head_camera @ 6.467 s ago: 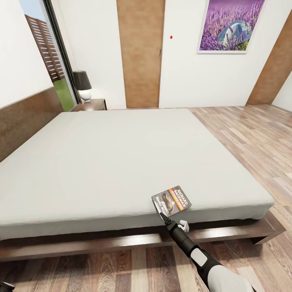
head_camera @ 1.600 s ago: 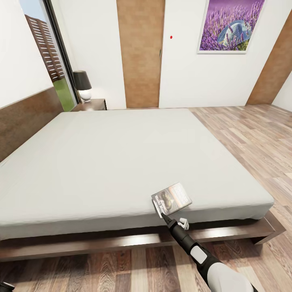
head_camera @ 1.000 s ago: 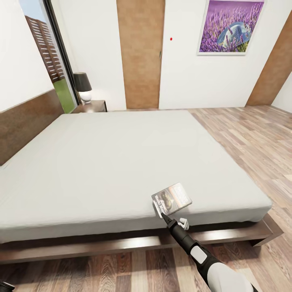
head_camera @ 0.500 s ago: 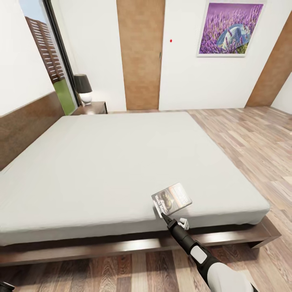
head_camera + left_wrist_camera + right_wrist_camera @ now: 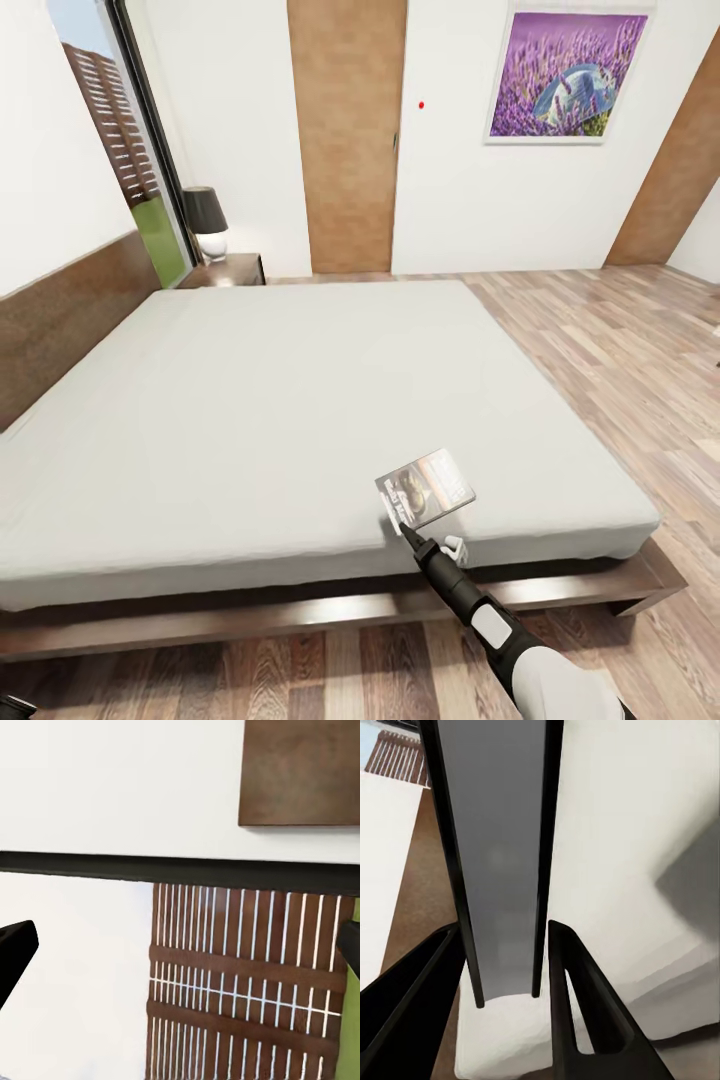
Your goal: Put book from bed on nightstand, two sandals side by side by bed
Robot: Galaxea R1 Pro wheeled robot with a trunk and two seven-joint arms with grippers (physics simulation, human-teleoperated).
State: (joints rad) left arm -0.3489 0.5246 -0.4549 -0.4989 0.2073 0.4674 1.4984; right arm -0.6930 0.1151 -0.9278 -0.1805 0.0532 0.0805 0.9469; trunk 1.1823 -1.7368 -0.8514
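My right gripper (image 5: 403, 527) hides the book (image 5: 428, 487)'s near corner at six o'clock, and its cover lettering is too small to read. In my right wrist view the book (image 5: 499, 855) runs off the picture at twelve o'clock. My left gripper (image 5: 180, 952) shows just two finger tips, cut at three and nine o'clock. The bed (image 5: 300, 400) is cut off at nine o'clock, its headboard (image 5: 60, 320) too. The nightstand (image 5: 232, 270) sits partly behind the mattress.
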